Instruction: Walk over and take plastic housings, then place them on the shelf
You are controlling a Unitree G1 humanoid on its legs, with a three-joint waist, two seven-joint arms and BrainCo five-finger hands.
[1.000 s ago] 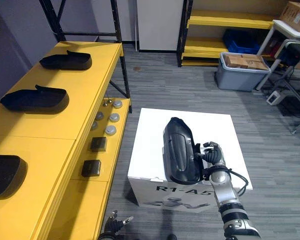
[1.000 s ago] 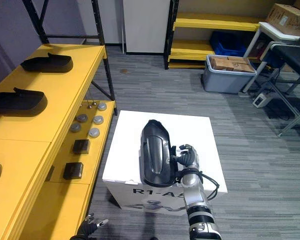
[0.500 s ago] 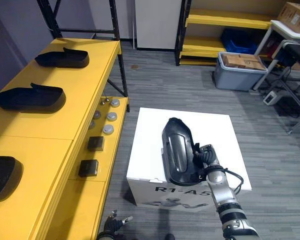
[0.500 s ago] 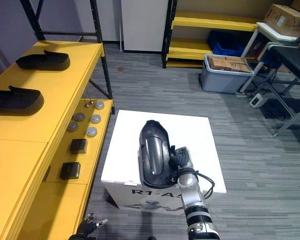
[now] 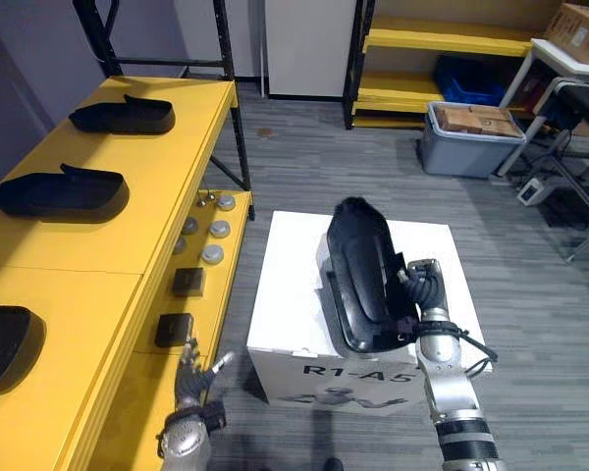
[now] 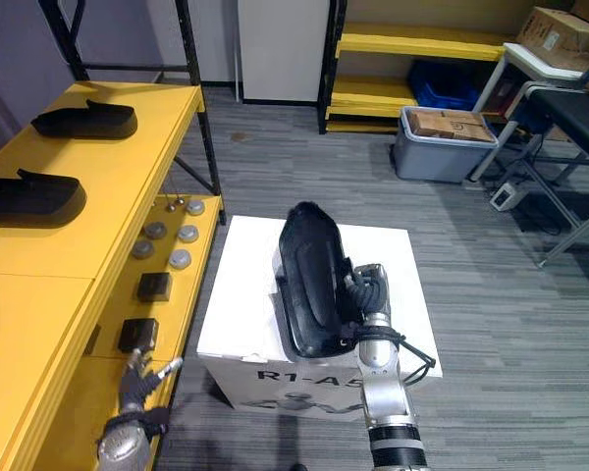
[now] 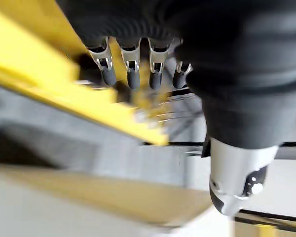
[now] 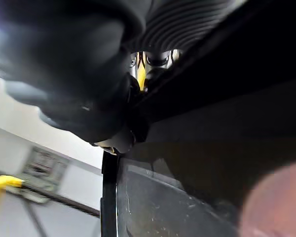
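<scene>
To the left of the white box (image 5: 294, 294) runs the yellow shelf (image 5: 128, 226), its broad top higher than the box. Three black housings lie on it in a row: the far housing (image 5: 123, 115) well beyond the box, the middle housing (image 5: 59, 193) about level with the box's far edge, and the near housing (image 5: 5, 343) level with the box's front, partly cut off by the picture's edge. They lie well apart from one another.

Between the shelf top and the box, a lower yellow ledge carries a few round caps (image 5: 213, 253) and two black blocks (image 5: 188, 282), one nearer than the other.

The left hand (image 5: 189, 388) hangs off the box's front left corner, just beside the ledge, touching nothing. Its fingers (image 7: 133, 74) are straight and slightly spread, the thumb standing apart.

Over the box's middle is the held housing (image 5: 363, 275), a long black shell pointing away from the robot, its far end tilted up and reaching past the box's far edge. Whether its near end touches the box top cannot be told. The right hand (image 5: 419, 294) grips it from the right, fingers curled round its long edge; in the right wrist view the dark shell (image 8: 212, 123) sits close against the hand.

Beyond the box to the right, on the floor, stands a grey bin (image 5: 471, 152) with cardboard boxes (image 5: 481, 120) in it, and behind it a blue crate (image 5: 471, 80).
</scene>
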